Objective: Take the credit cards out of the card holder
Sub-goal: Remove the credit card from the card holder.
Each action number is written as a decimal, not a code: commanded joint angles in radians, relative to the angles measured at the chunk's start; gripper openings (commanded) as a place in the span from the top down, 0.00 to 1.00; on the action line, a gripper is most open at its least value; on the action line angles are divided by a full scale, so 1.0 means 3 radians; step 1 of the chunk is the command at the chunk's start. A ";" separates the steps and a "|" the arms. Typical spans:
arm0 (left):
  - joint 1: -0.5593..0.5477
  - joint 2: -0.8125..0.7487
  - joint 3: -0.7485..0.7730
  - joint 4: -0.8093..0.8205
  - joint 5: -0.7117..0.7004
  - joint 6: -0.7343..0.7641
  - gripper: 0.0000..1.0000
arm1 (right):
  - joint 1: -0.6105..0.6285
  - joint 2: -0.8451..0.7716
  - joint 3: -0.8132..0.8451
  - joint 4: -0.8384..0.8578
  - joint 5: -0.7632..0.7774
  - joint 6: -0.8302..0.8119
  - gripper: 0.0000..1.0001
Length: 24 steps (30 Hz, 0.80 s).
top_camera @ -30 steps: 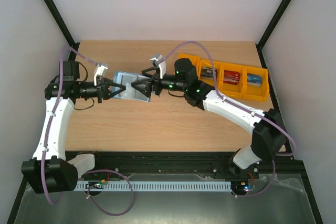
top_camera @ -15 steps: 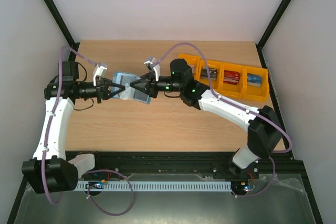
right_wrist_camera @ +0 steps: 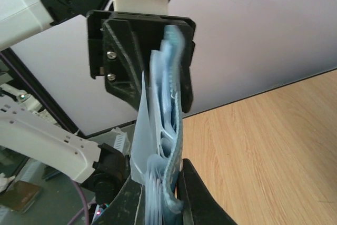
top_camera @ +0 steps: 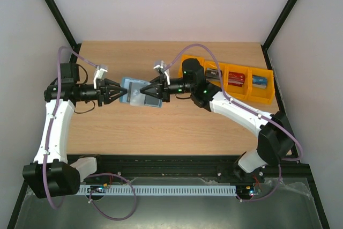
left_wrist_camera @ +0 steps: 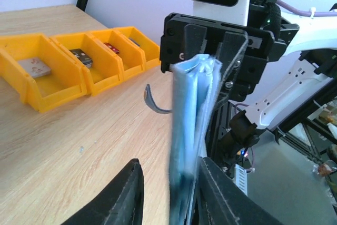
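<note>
Only R jaws tight on card holder (top_camera: pixel 136 98): L gripper (top_camera: pixel 125 92) part open around one edge, R gripper (top_camera: pixel 144 91) opposite

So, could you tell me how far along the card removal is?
Done: a grey card, black card, red card and blue card lie in the bins. In hand: the right gripper alone holds the holder aloft, the left gripper part open around its edge. Left: I cannot tell whether any card remains inside.
</note>
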 commanded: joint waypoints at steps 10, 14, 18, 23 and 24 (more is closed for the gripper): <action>-0.0106 -0.0040 -0.0022 0.0077 -0.0098 -0.0016 0.66 | 0.0010 0.0054 0.0124 0.0362 -0.0173 0.0279 0.98; -0.0161 -0.0039 -0.0062 0.0093 -0.0119 -0.0029 0.63 | 0.0029 0.0120 0.0147 0.0489 -0.0202 0.0363 0.98; -0.0203 -0.0029 -0.0068 0.0126 -0.0115 -0.0057 0.95 | 0.0036 0.0159 0.0192 0.0531 -0.0243 0.0378 0.98; -0.0194 -0.0045 -0.0017 0.0326 -0.0450 -0.0286 0.98 | -0.0031 0.0083 0.0100 0.0503 0.0205 0.0397 0.67; -0.0193 -0.0053 -0.0029 0.0532 -0.0695 -0.0537 0.98 | -0.0081 0.0051 0.0044 0.0490 0.0455 0.0457 0.57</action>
